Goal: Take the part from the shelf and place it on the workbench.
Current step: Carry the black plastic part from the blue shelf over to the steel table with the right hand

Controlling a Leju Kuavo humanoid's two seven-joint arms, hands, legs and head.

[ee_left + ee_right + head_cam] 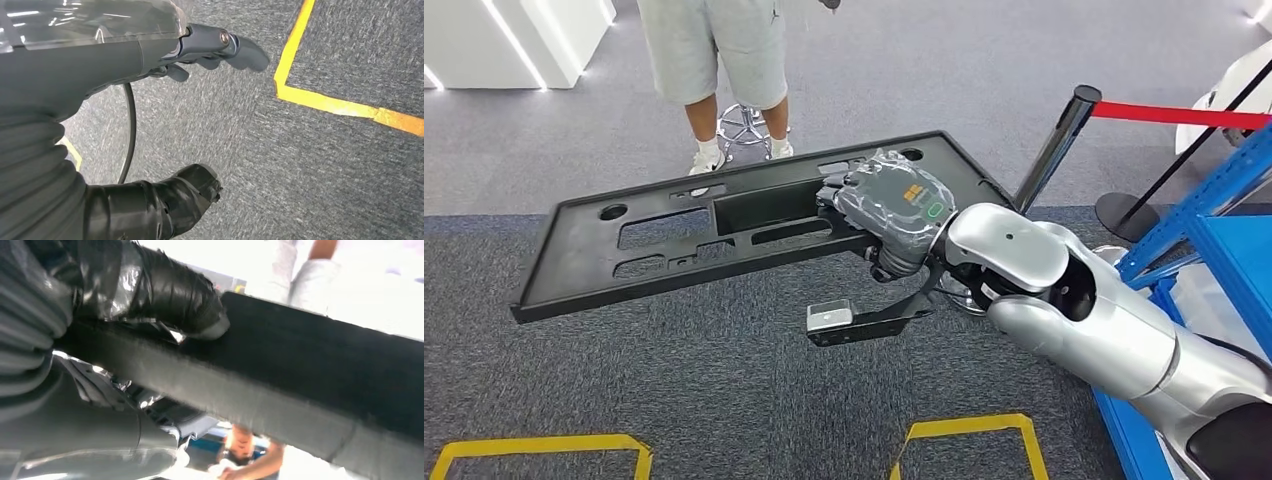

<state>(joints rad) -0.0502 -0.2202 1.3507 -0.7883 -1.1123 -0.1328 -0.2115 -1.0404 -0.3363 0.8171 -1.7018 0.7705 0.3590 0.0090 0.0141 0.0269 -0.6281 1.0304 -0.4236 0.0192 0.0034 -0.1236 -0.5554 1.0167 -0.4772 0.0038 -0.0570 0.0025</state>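
Right hand (894, 215) grips long black plastic cut-out panel (674, 240), long axis left–right, held flat; left hand (200, 47) holds nothing, fingers apart.

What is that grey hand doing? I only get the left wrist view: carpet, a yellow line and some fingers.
Observer: That left hand hangs over the carpet with nothing in it. The head view shows the right hand holding a long black part up in the air.
Operator: Where does it grip the thing?
Observer: Near one end, at the part's near edge, so most of its length sticks out to the robot's left.
Operator: Is anybody nearby?
Observer: Yes, a person in grey shorts stands on the far side of the part, by a metal stool.
Operator: Is the shelf close?
Observer: A blue shelf stands at the robot's right, beside the right arm.
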